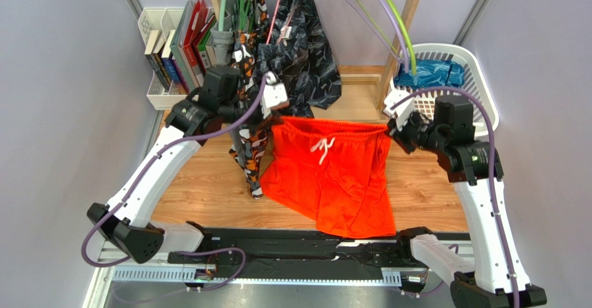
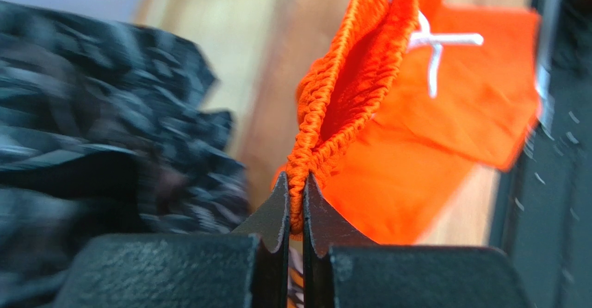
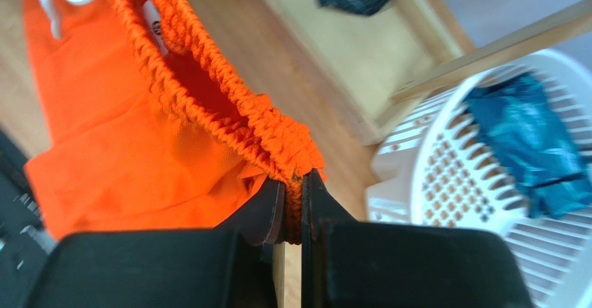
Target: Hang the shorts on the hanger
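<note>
The bright orange shorts (image 1: 330, 176) hang by the waistband, stretched between my two grippers above the table, white drawstring (image 1: 323, 148) facing the camera. My left gripper (image 1: 276, 118) is shut on the waistband's left end; in the left wrist view the gripper (image 2: 297, 180) pinches the gathered elastic of the shorts (image 2: 431, 134). My right gripper (image 1: 390, 126) is shut on the right end; in the right wrist view the gripper (image 3: 293, 180) clamps the shorts (image 3: 125, 148). A thin lime-green hanger (image 1: 363, 14) hangs at the back, above and behind the right gripper, apart from the shorts.
Black patterned shorts (image 1: 306, 51) hang on a pink hanger (image 1: 278, 10) at the back. An orange-black-white camo garment (image 1: 249, 141) hangs beside the left gripper. A white basket (image 1: 483, 79) with blue cloth (image 1: 431, 73) stands at the back right. Books (image 1: 177, 44) stand at the back left.
</note>
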You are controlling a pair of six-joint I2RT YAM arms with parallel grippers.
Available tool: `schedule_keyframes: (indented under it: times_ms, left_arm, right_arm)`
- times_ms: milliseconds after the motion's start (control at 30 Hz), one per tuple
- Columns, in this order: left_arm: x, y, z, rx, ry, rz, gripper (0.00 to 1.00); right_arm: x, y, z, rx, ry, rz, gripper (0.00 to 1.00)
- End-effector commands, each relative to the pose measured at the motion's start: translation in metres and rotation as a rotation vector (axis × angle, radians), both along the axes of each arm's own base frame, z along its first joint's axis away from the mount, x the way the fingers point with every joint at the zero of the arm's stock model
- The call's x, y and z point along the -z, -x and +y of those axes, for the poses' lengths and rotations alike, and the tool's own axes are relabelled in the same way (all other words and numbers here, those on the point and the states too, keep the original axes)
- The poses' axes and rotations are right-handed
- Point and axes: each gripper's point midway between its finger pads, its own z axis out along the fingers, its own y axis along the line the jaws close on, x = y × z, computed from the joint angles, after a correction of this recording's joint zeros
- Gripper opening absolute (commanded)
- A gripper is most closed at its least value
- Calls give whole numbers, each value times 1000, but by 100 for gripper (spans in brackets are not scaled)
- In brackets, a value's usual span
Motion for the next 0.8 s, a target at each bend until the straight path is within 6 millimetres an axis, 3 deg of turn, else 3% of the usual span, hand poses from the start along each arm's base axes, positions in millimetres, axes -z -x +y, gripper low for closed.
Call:
schedule_keyframes:
  times_ms: [0,33,100,133,233,300,367,400,500,567,667,700,767]
  left_arm:
    - [60,61,10,179,-112,121,0]
    - [80,72,15,193,-140,176,0]
    - [92,94,22,240,-153,220,0]
    - [108,109,28,254,-188,289,0]
    - [129,124,31,265,-210,392,0]
    - [140,107,21,197,-190,426,0]
    - [155,93,14,132,-185,456,0]
    - [161,75,3,78,-146,464,0]
    - [193,53,-12,-1,-116,498,0]
    - [216,60,-20,0,-141,525,0]
    - [246,59,-26,0,-194,491,4]
    - [255,65,-26,9,-228,521,10]
    - [252,61,-32,20,-220,525,19]
  right_arm:
    - [60,58,2,-117,46,205,0]
    - [69,69,0,-136,63,232,0]
    - [86,104,-5,-183,102,301,0]
    - [97,117,-5,-208,105,347,0]
    - [124,139,-9,-230,124,430,0]
    - [139,120,-9,-197,124,405,0]
    - [167,93,-12,-162,151,394,0]
    - [176,85,-13,-152,159,393,0]
    - [214,68,-16,-126,194,432,0]
    - [229,61,-15,-132,207,437,0]
    - [248,69,-14,-155,228,472,0]
    - [252,72,-15,-158,238,482,9]
    - [253,79,-15,-171,247,499,27]
